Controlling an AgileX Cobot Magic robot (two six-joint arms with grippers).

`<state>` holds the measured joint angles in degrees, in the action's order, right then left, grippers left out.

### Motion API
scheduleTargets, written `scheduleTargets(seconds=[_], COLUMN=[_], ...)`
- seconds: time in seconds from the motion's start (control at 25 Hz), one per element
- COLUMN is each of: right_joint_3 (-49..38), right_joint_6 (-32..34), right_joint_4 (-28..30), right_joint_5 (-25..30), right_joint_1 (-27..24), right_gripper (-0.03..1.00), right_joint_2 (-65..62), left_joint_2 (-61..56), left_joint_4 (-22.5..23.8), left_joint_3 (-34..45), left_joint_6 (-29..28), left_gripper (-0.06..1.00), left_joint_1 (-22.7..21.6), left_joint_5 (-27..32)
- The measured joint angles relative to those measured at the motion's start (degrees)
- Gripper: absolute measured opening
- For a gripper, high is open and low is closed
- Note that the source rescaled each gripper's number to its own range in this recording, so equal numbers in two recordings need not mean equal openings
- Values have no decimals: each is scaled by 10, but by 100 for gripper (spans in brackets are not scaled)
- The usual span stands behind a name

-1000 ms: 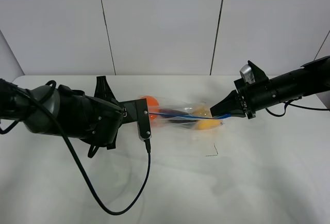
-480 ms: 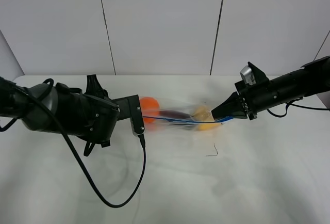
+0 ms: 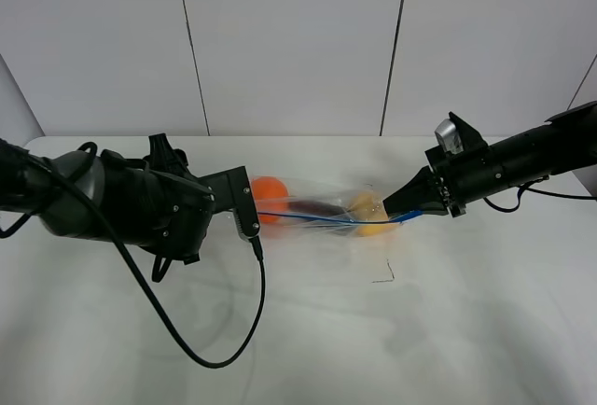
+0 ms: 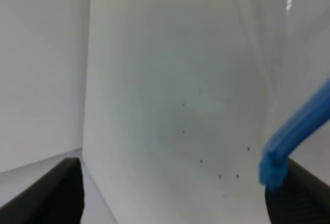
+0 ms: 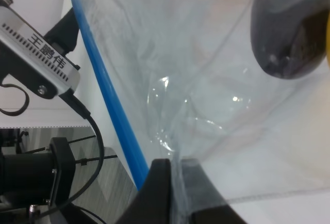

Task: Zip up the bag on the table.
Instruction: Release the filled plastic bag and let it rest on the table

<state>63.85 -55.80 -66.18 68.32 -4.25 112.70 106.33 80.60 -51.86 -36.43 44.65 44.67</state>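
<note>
— Where's the bag (image 3: 322,202)?

— Out on the white desk (image 3: 420,330), towards the back edge and about midway across, stretched lengthways between the two arms. It's clear and crinkly. Through it I can see an orange toy (image 3: 269,188) at the left end, a dark purple one (image 3: 317,207) in the middle and a yellow one (image 3: 366,207) at the right end.

— And the zip?

— The blue zip strip (image 3: 317,219) runs along the edge nearer the camera, from one tool to the other. I can't tell whether it is pressed shut along its whole length.

— What about the right tool (image 3: 399,207)?

— Closed, pinching the right end of the bag. Its wrist camera shows the dark fingers (image 5: 162,188) tight together with clear plastic caught between them, and the blue strip running just beside them.

— Is the left tool (image 3: 244,211) gripping as well?

— No, it is open. In its wrist view the two dark fingers (image 4: 49,193) stand wide apart with bare desk between them. The cut end of the blue strip sits just beside one finger; it is not clamped. From above, that tool's tip is right at the bag's left end, next to the orange toy.

— Is the bag lying flat?

— The right end looks held up a little by the pinch. Whether the rest touches the desk, I can't say.

— Anything else on the desk?

— A black cable (image 3: 252,316) loops down from the left arm across the front, and there is a small dark mark (image 3: 384,277) below the yellow toy.
</note>
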Motion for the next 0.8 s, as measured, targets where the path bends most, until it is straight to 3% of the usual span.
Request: scheduleTargets(seconds=[0.28, 0.52, 0.8], right_joint_3=[0, 0, 0], right_joint_6=[0, 0, 0], right_joint_4=[0, 0, 0], right_joint_5=[0, 0, 0], right_joint_1=[0, 0, 0], right_gripper=[0, 0, 0], right_joint_2=[0, 0, 0], left_joint_2=[0, -15, -61], left_joint_4=[0, 0, -24], left_joint_3=[0, 0, -19], left_joint_6=[-20, -20, -31], left_gripper=[76, 97, 100], left_joint_1=[0, 0, 0], left_joint_5=[33, 36, 26])
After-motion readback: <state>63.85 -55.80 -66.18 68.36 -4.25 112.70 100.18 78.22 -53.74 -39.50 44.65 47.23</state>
